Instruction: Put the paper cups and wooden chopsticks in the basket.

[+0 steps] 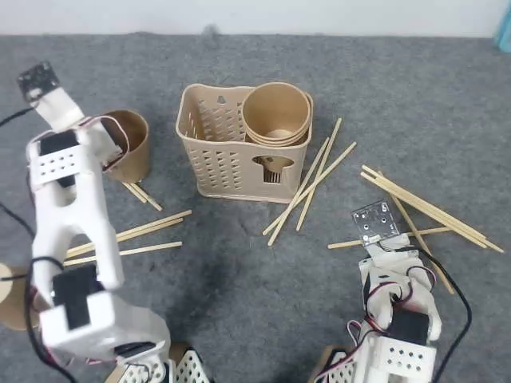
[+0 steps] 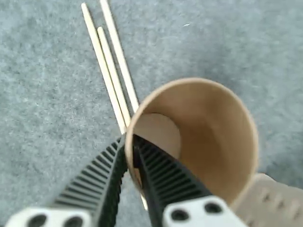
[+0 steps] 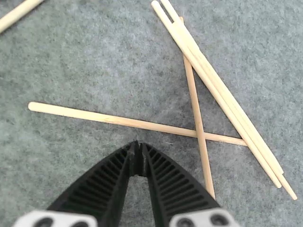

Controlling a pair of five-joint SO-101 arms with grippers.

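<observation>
A beige slotted basket (image 1: 223, 163) stands mid-table with stacked paper cups (image 1: 276, 112) in its right end. Left of it a brown paper cup (image 1: 132, 148) stands on the carpet. My left gripper (image 2: 130, 144) is shut on that paper cup's (image 2: 208, 137) rim, one finger inside and one outside. Wooden chopsticks (image 2: 111, 71) lie at the near side of the cup. My right gripper (image 3: 138, 150) is shut with nothing in it, low over the carpet, just short of a single chopstick (image 3: 128, 122) that crosses a bundle (image 3: 222, 94).
More chopsticks lie left of the basket (image 1: 128, 235), lie by its right side (image 1: 311, 183) and spread at the right (image 1: 427, 209). Another brown cup (image 1: 9, 299) sits at the left edge behind the left arm (image 1: 72, 215).
</observation>
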